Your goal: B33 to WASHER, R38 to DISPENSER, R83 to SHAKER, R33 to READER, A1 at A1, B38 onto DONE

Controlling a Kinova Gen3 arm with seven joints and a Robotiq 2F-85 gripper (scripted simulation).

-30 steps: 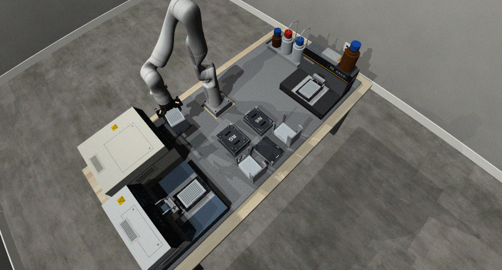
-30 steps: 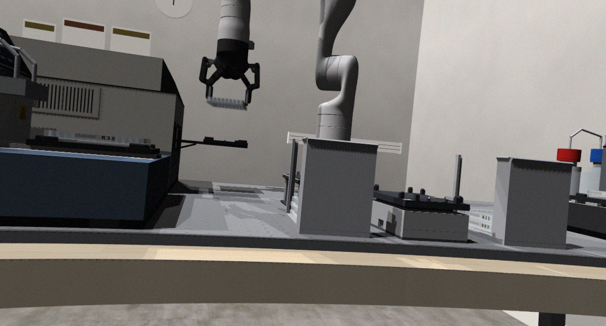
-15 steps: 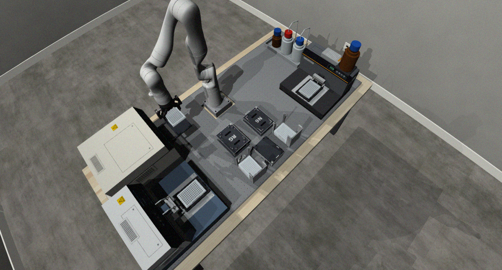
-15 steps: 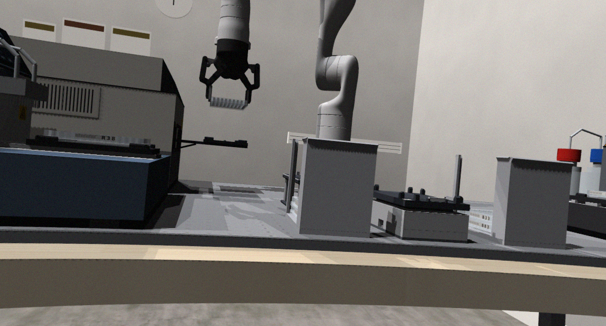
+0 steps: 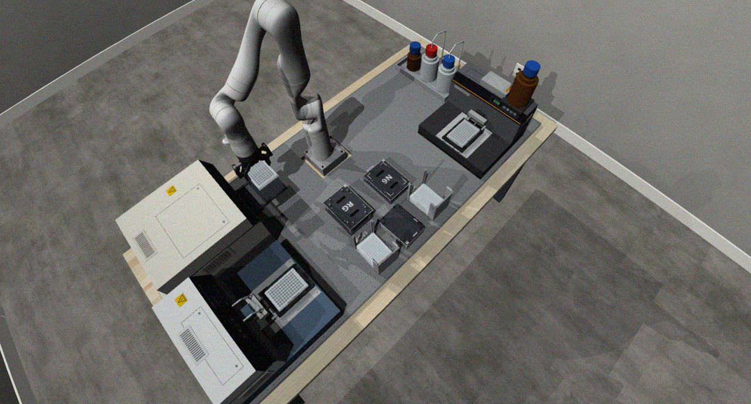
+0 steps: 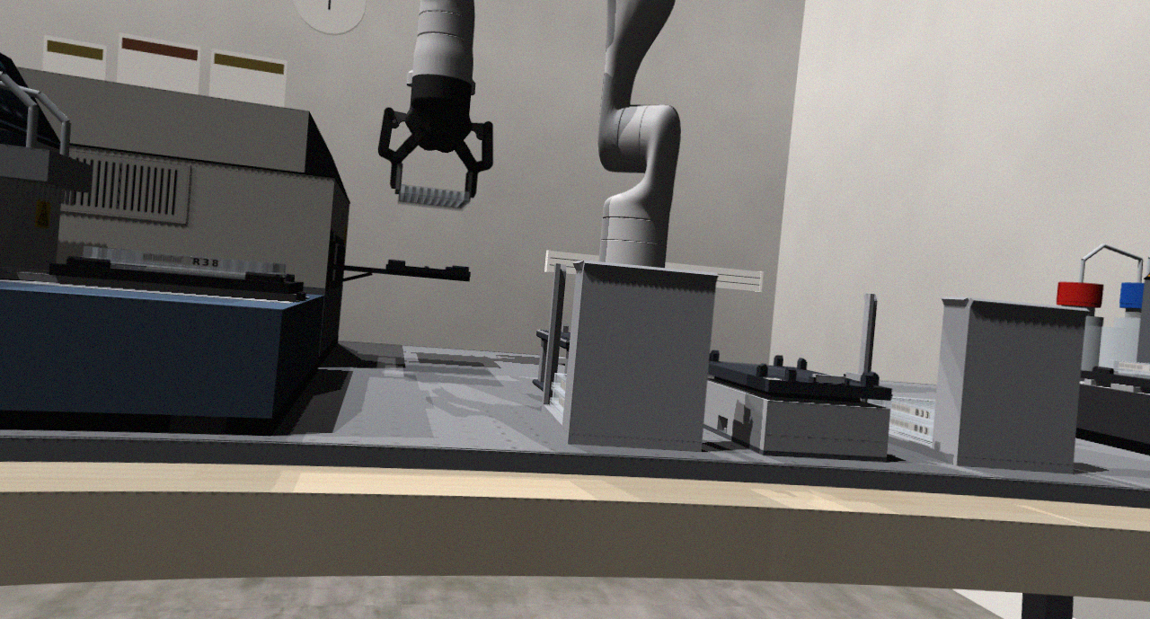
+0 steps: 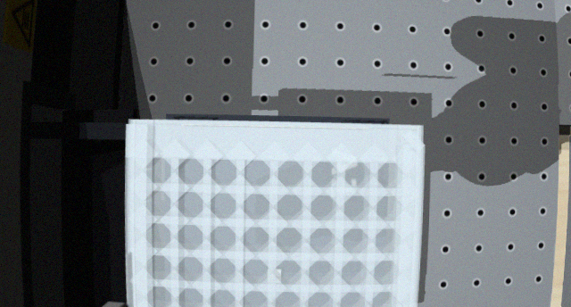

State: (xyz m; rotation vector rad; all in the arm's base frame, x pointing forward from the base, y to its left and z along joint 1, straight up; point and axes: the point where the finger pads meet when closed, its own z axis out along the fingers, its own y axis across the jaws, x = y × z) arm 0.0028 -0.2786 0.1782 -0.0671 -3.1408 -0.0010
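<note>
My gripper [image 5: 255, 165] [image 6: 434, 189] is shut on a white well plate [image 5: 262, 175] [image 6: 432, 197] [image 7: 274, 209] and grips it across its width with the fingers wide. I cannot see the plate's label. The plate hangs level, well above the reader's extended dark tray [image 5: 274, 193] [image 6: 426, 271] [image 7: 277, 118], which is empty. Plate R38 [image 5: 285, 288] [image 6: 192, 260] sits on the blue washer. Another plate [image 5: 463, 132] sits on the dispenser at the far right. The shaker platform [image 5: 401, 224] [image 6: 796, 374] is bare.
Nests RG [image 5: 348, 206] and N6 [image 5: 386, 179] are empty. Two grey stack racks [image 5: 391, 257] [image 5: 446, 197] [image 6: 639, 358] [image 6: 1009, 382] flank the shaker, each with white plates inside. The beige reader housing [image 5: 183, 223] stands left of the tray. Bottles [image 5: 430, 60] stand at the back.
</note>
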